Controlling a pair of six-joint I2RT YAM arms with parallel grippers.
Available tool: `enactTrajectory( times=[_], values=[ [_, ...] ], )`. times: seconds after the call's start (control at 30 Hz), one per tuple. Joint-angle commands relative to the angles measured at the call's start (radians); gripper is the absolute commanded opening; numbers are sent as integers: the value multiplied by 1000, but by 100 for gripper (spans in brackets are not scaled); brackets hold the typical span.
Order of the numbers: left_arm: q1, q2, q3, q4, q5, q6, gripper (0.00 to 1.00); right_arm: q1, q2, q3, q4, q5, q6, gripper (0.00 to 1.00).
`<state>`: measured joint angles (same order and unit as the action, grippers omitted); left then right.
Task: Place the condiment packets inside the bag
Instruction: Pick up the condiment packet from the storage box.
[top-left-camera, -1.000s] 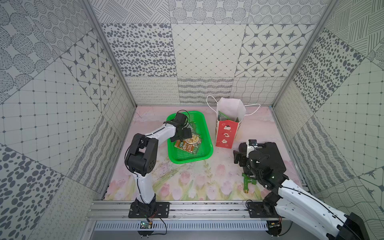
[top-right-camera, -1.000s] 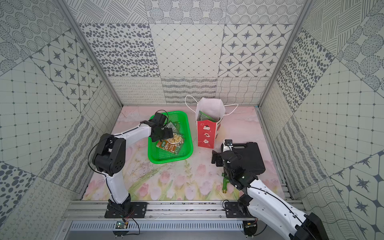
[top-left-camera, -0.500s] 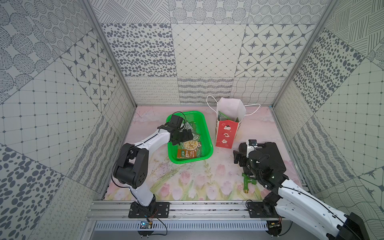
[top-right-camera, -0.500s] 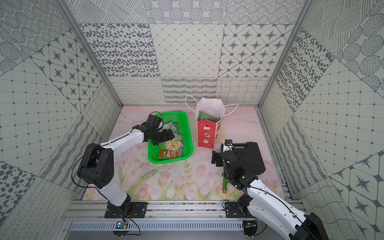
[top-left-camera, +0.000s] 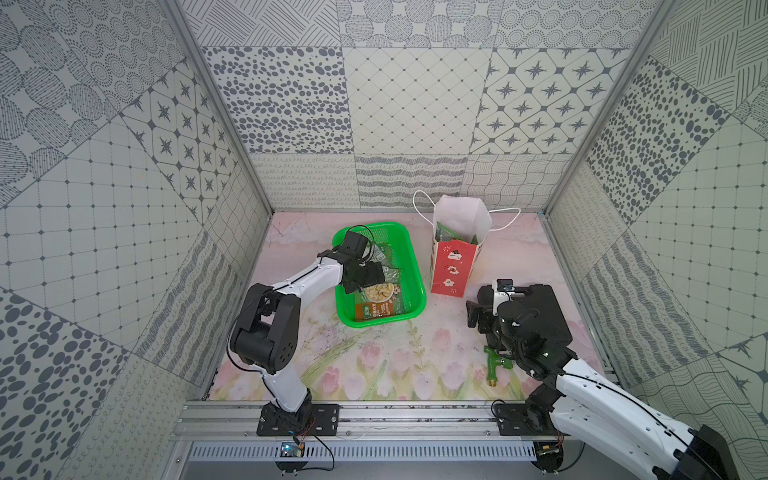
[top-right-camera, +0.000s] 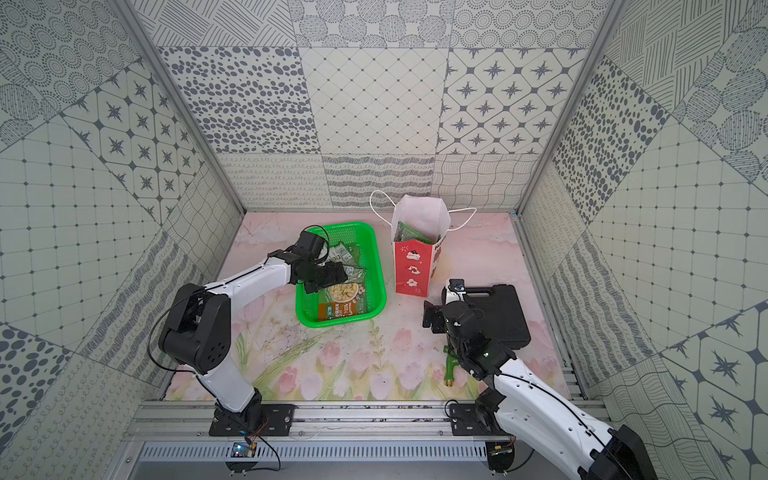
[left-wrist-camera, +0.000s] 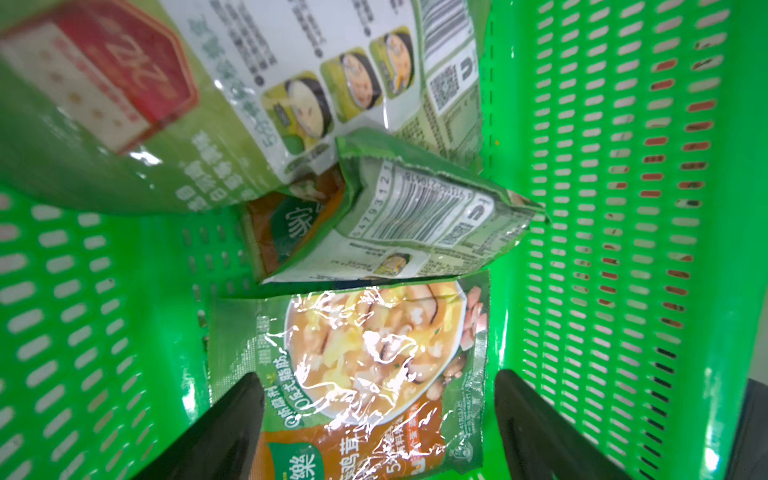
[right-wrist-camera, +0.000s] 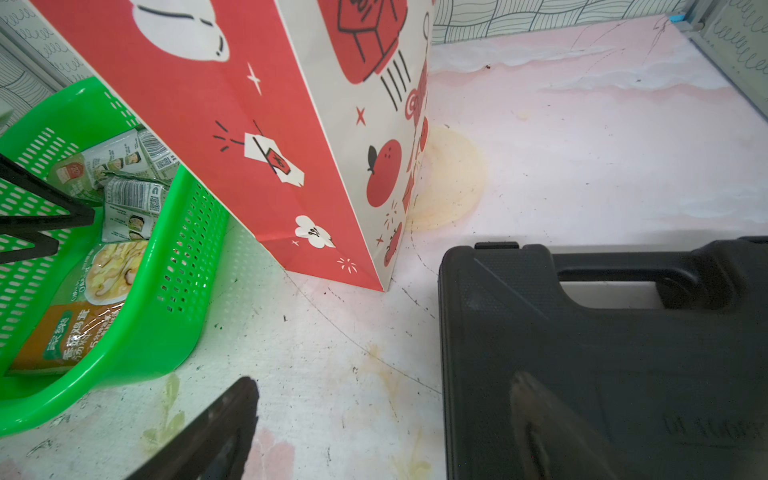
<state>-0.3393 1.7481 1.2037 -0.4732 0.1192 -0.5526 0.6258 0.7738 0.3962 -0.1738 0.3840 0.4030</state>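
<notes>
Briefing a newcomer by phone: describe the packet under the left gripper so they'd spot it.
Find the green basket left of the red bag. At its near end lies a flat packet. Unlike the barcode-side-up packets behind it, it shows a soup photo and orange panel.

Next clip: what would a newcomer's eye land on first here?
The bright green plastic mesh basket mid-table, with glossy green-and-orange condiment packets lying in it and the left gripper open over them. Next, the upright red paper gift bag beside the basket, green packets already showing inside. A black plastic case lies near the right arm.
</notes>
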Motion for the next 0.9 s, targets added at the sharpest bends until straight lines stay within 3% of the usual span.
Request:
enactTrajectory(
  times=[0.0,0.13,0.33,0.5,0.6,0.87],
  values=[
    [-73,7,-9,-95,-100,6,89,-5,6,30,43,-8,-9,97],
    [-151,52,-2,-110,-149,-2,93,-5,7,30,42,-8,-8,97],
    [-187,192,24,-106,-220,-24,97,-6,2,30,40,-6,-9,97],
    [-201,265,21,-86,-274,-42,90,-6,8,30,42,-10,-9,97],
    [-205,290,17,-71,-279,-49,72,-6,17,32,43,-8,-9,97],
    [-211,208,3,-76,-295,-49,5,-6,13,29,42,3,-10,97]
  ],
)
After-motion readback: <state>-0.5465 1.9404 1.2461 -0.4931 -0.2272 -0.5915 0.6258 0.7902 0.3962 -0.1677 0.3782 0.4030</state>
